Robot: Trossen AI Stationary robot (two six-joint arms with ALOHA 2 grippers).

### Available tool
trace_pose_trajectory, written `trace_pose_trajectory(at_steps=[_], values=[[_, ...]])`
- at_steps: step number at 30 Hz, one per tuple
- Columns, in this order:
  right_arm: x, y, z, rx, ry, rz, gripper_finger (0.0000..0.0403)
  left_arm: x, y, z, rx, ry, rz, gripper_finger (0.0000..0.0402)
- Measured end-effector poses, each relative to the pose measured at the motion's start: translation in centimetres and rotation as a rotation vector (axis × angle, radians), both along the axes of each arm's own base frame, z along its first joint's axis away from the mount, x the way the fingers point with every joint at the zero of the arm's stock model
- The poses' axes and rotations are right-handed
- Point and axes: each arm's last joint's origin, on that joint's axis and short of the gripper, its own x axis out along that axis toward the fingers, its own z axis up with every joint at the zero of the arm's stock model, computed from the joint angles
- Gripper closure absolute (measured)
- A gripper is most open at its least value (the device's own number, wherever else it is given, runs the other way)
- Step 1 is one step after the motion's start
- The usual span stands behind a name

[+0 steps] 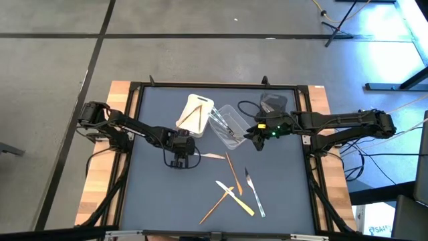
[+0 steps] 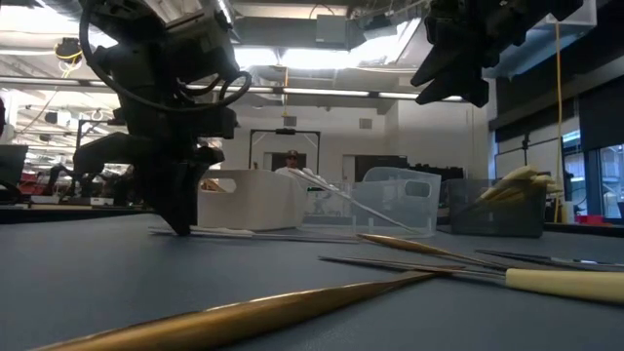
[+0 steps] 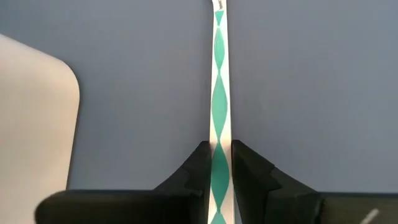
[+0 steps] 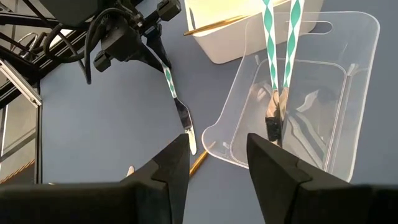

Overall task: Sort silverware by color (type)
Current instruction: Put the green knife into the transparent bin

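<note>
My left gripper [image 1: 179, 159] points down at the table left of centre, shut on a piece of silverware with a green-and-white patterned handle [image 4: 169, 78]. The head of this piece [image 4: 185, 124] points toward the table's right. My right gripper [image 4: 217, 149] hangs open above the near rim of the clear tub [image 1: 227, 126], holding nothing. Two more patterned pieces [image 4: 278, 56] lean inside that tub. Tan, yellow and patterned silverware [image 1: 235, 191] lies loose near the front centre. My left gripper pinches the patterned handle [image 3: 221, 140] between its two fingers [image 3: 193, 168], one on each long edge. The fingers come steeply from above and lie across the handle, near its free end. The piece lies flat on the table [image 2: 244, 233].
A white tub [image 1: 195, 112] with tan pieces stands at the back, left of the clear tub, and a dark grey tub [image 1: 273, 104] stands at the back right. Bare blue mat spreads along the table's left and near-left [image 1: 154, 201].
</note>
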Motion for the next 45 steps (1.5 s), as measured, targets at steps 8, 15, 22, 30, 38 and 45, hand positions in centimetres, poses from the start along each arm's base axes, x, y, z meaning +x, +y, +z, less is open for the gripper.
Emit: trace_pose_trajectory(at_steps=[8, 15, 22, 30, 38, 45], values=[[0.0, 0.0, 0.0, 0.0, 0.0, 0.0, 0.0256, 0.0, 0.0, 0.0, 0.005, 0.001, -0.005, 0.0361], [0.0, 0.0, 0.0, 0.0, 0.0, 0.0, 0.0256, 0.0, 0.0, 0.0, 0.005, -0.001, -0.005, 0.0362], [0.0, 0.0, 0.0, 0.0, 0.0, 0.0, 0.0256, 0.9, -0.1, 1.0, 0.004, -0.022, -0.007, 0.0362], [0.0, 0.0, 0.0, 0.0, 0.0, 0.0, 0.0256, 2.4, -0.4, 3.4, 0.008, -0.044, -0.031, 0.0362], [0.0, 0.0, 0.0, 0.0, 0.001, 0.0, 0.0256, 3.7, -1.5, 6.9, 0.028, -0.052, -0.11, 0.0362], [0.0, 0.0, 0.0, 0.0, 0.0, 0.0, 0.0256, 5.0, -2.0, 10.7, 0.146, -0.103, -0.167, 0.0362]])
